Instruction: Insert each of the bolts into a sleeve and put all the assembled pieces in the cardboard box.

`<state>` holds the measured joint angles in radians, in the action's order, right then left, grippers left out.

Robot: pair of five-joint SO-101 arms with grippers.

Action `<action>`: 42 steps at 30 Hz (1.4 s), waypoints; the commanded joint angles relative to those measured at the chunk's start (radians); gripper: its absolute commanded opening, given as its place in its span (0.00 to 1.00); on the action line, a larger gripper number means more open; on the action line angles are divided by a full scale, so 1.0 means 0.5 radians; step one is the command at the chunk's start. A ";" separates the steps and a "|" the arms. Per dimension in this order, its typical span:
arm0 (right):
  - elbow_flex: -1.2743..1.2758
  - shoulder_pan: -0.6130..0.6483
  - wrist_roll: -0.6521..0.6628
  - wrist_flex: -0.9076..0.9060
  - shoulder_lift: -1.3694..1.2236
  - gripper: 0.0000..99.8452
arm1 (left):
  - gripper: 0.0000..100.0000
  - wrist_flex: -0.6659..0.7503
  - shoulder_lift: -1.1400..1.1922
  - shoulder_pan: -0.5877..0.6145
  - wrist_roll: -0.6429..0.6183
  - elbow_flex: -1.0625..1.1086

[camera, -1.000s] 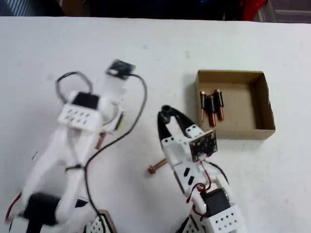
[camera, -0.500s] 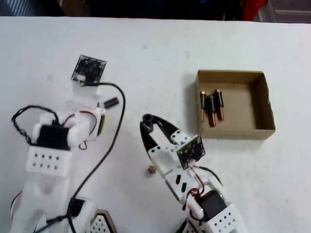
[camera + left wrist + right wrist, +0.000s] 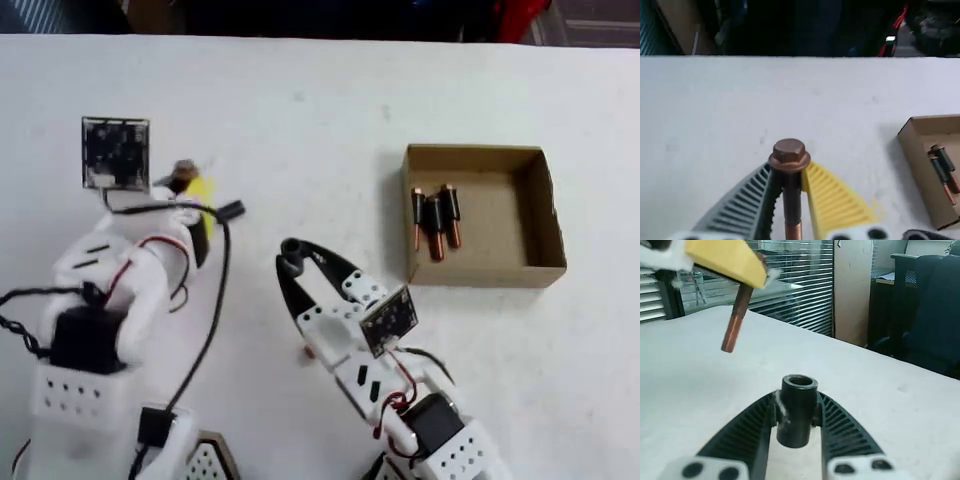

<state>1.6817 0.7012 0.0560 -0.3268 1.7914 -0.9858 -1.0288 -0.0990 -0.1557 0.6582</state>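
White counter (image 3: 330, 90) carried both arms. I noted left gripper (image 3: 789, 170) clamped on copper bolt (image 3: 789, 152), which hung clear of surface, shank slanting down. Right gripper (image 3: 797, 404) pinched black sleeve (image 3: 798, 422) upright, bore facing up, bolt tip above and off to one side. Cardboard box (image 3: 548, 215) sat near right arm, assembled pieces (image 3: 436, 220) side by side inside.

Both grippers loaded, tips set apart.
Left gripper (image 3: 789, 169) is closed on a bolt (image 3: 789, 152), which is pinched just under the head between grey and yellow fingers (image 3: 835, 200), with the wrist lifted. Right gripper (image 3: 796, 412) is clamped on a sleeve (image 3: 797, 405), which is held upright, bore up, between black fingers (image 3: 845, 430); in the high view this arm is angled toward the left one.
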 commanded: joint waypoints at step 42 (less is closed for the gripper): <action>0.015 0.094 0.307 0.124 0.014 0.02 | 0.02 0.660 -0.612 -0.597 -0.285 0.423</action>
<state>1.6817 0.7457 0.1926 -0.2639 1.7914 -0.6498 -1.3617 -0.3859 -0.2800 0.9559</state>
